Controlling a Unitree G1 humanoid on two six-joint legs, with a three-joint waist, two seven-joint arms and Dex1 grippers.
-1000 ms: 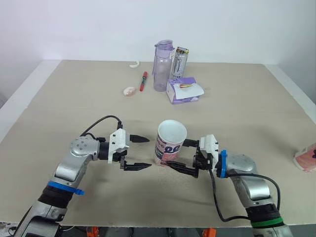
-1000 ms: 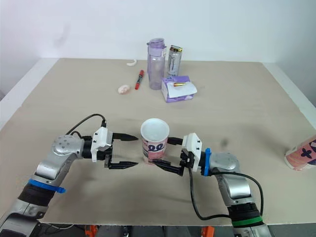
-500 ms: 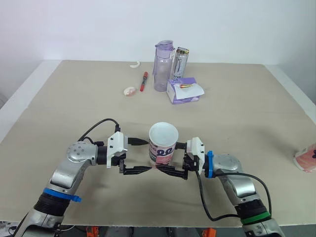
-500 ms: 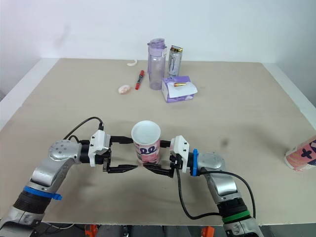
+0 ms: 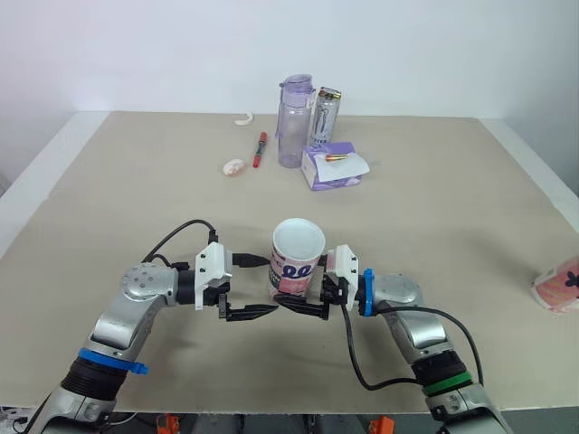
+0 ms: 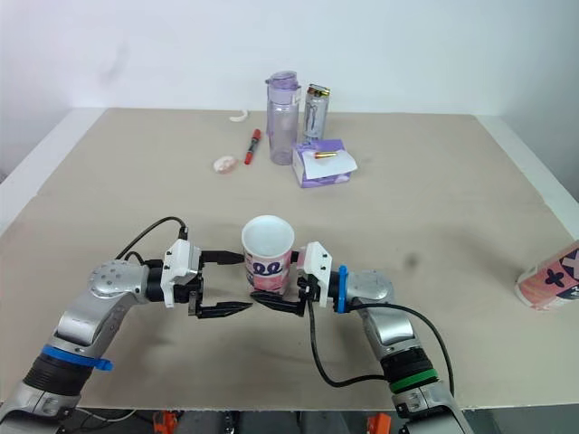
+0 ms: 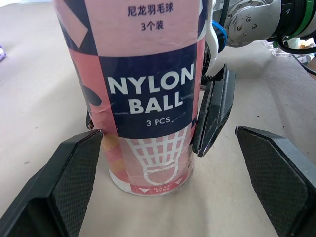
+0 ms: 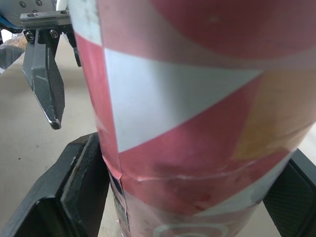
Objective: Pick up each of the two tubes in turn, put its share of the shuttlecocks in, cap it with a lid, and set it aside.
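Observation:
A pink-and-navy tube point(image 5: 297, 260) printed "NYLON BALL" point(image 7: 148, 94) stands upright on the table with its top uncapped. My right gripper point(image 5: 291, 291) is shut on its lower part, one finger on each side point(image 8: 74, 187). My left gripper point(image 5: 271, 285) is open with its fingertips just at the same tube from the other side. One left finger point(image 7: 74, 168) touches the tube wall, while the other point(image 7: 276, 168) stands well apart. The second tube point(image 5: 556, 285) lies at the table's right edge.
At the back of the table stand a purple bottle point(image 5: 291, 122), a clear canister point(image 5: 326, 116) and a purple box point(image 5: 333, 167). A red pen point(image 5: 259, 149), a small pale object point(image 5: 234, 167) and a white curved piece point(image 5: 244, 117) lie to their left.
My right gripper has carried the upright tube leftward. The tube now stands just at the fingertips of my left gripper, which stayed open and about where it was.

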